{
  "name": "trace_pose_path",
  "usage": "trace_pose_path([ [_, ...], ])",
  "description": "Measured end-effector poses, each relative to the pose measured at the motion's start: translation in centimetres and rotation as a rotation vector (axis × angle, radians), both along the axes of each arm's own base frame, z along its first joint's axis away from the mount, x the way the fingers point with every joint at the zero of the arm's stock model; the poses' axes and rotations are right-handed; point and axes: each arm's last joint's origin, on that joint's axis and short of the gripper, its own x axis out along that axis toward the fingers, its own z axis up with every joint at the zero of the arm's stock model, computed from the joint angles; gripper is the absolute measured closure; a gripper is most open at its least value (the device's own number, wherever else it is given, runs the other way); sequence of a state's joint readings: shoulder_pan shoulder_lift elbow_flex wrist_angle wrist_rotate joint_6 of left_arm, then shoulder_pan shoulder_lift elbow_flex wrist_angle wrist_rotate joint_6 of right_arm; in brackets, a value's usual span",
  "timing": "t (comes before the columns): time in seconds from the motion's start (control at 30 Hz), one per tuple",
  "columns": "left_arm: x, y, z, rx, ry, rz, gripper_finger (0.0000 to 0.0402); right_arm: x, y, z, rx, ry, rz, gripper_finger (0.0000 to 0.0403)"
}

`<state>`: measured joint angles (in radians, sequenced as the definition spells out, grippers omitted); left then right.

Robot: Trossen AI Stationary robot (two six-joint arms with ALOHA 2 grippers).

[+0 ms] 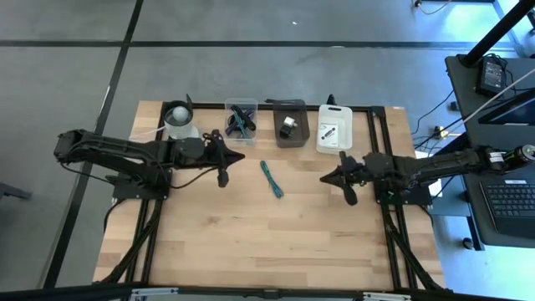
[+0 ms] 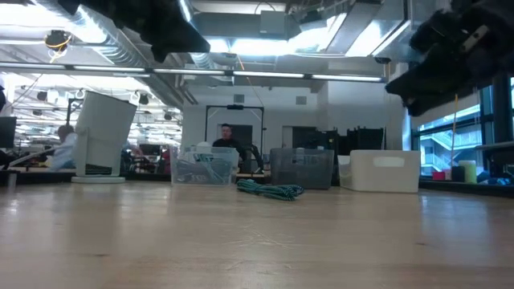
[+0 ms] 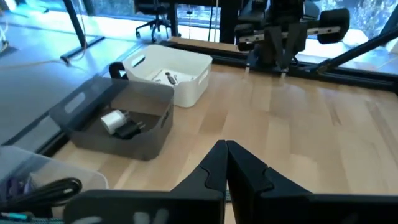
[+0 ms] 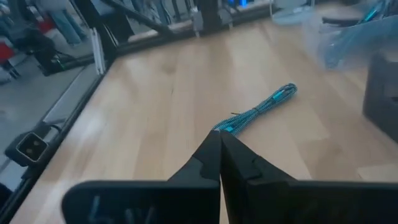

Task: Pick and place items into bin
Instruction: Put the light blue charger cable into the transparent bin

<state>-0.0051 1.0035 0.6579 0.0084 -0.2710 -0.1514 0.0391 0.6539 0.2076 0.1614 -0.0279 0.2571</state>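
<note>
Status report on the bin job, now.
Both grippers shut and empty: left gripper, right gripper, above the table. Teal cable lies loose between them, outside the clear bin. Nothing blocking it.

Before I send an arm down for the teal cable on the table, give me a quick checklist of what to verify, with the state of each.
1. Teal cable lies loose on the bare wood, between the two arms: ok.
2. Nothing on top of or touching the cable: ok.
3. Right claw points toward the cable, nothing held: ok.
4. Right claw open for a grasp: not ok, fingers closed together.
5. Left claw out of the way, empty and closed, raised above the table: ok.
6. Bins at the far edge reachable and uncovered: clear bin, grey bin, white bin all open-topped: ok. Which one takes the cable: cannot tell.
</note>
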Motion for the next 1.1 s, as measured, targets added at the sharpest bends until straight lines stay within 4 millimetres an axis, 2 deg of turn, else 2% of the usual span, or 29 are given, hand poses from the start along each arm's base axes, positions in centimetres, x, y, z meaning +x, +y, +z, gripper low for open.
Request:
trace_pose_path([
  [0.3, 0.1, -0.1, 0.0, -0.148, -0.040, 0.028, 0.0399, -3.2, -0.1, -0.7, -0.002, -0.225, -0.005, 0.0403],
  [0.43, 1.0, -0.2, -0.4, -0.228, -0.011, 0.057, 0.0401, -4.1, -0.2, -1.0, -0.001, -0.307, -0.005, 0.0403],
  [0.57, 4.0, -1.2, 0.0, -0.152, 0.150, -0.008, 0.0400, -4.6, -0.2, -1.4, 0.000, -0.334, -0.006, 0.0403],
  [0.83, 12.0, -1.5, 0.9, 0.112, 0.485, -0.137, 0.0398, -4.8, -0.2, -1.8, 0.006, -0.292, -0.007, 0.0392],
  [0.97, 15.6, -1.0, 0.1, 0.239, 0.608, -0.212, 0.0388, -4.8, -0.2, -1.8, 0.010, -0.292, -0.008, 0.0383],
  [1.1, 18.0, -0.2, -1.6, 0.352, 0.771, -0.355, 0.0355, -4.8, -0.2, -1.8, 0.014, -0.291, -0.008, 0.0381],
])
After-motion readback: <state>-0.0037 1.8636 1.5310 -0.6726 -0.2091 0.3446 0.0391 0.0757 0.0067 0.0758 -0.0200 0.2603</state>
